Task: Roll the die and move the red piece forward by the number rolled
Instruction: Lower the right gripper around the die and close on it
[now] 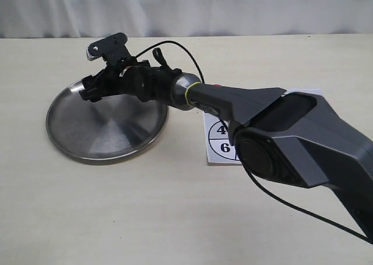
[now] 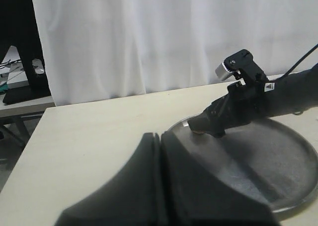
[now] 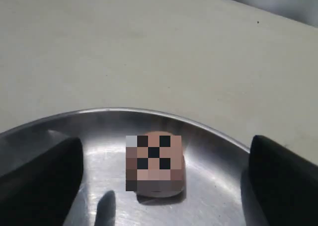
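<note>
The right hand [image 1: 87, 91] reaches out low over the far part of a round metal plate [image 1: 105, 138] on the pale surface [image 1: 175, 218]. Its two dark fingers [image 3: 39, 184] stand apart. The die [image 3: 155, 162] lies on the plate between them, clear of both and about midway across the gap. In the right wrist view it sits just ahead of the hand, close to the plate's rim, with bare surface beyond. The die's upper face is blurred into blocks, so its pips cannot be counted. In the exterior view the hand itself covers the die.

The red piece [image 1: 218, 85] lies well behind this hand, back along the arm. Only a sliver of red shows over the top edge of the forearm, so whether it stands upright cannot be told. Just beside it, under the arm, lies a white board [image 1: 220, 141] printed with a circle in which the numbers 4 and 6 can be read.

The left hand [image 2: 160, 151] fills the bottom of its own view as a dark, blurred shape. Its fingers look pressed together along a thin seam, holding nothing. The plate lies ahead of it and to one side, with the right hand over the plate's rim.
</note>
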{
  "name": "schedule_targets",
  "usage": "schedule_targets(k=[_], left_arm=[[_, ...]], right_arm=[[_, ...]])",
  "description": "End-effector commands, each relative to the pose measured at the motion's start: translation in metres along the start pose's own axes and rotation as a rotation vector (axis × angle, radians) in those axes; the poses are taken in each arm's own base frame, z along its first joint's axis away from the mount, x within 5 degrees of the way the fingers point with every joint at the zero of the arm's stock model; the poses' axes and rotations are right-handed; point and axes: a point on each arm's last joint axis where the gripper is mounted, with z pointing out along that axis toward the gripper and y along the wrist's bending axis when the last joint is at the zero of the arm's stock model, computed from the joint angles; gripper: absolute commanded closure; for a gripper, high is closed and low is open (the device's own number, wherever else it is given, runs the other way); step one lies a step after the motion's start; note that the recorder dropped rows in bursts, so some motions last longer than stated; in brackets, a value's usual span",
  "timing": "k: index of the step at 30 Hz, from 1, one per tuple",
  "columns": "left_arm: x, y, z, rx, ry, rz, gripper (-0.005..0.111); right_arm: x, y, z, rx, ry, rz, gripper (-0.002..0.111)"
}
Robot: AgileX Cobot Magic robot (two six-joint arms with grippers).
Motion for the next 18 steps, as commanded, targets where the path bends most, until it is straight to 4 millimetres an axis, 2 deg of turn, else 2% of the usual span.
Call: schedule_targets(k=[1, 9, 11, 16, 18], left_arm=[[-0.001, 0.000, 0.000, 0.005, -0.013, 0.001, 0.107], [-0.001, 0.000, 0.000, 0.005, -0.013, 0.001, 0.107], [-0.001, 0.000, 0.000, 0.005, -0.013, 0.001, 0.107], [-0.001, 0.000, 0.000, 0.005, -0.013, 0.001, 0.107], [-0.001, 0.000, 0.000, 0.005, -0.013, 0.001, 0.107]], right_arm=[[0.005, 0.000, 0.004, 0.012, -0.021, -0.031, 0.024], [0.003, -0.002, 0.005, 0.026, -0.051, -0.035, 0.025], [0.003, -0.002, 0.005, 0.026, -0.051, -0.035, 0.030], [0.002, 0.008, 0.005, 0.017, -0.067, -0.049, 0.052], [0.003, 0.012, 0.006, 0.018, -0.078, -0.076, 0.057]])
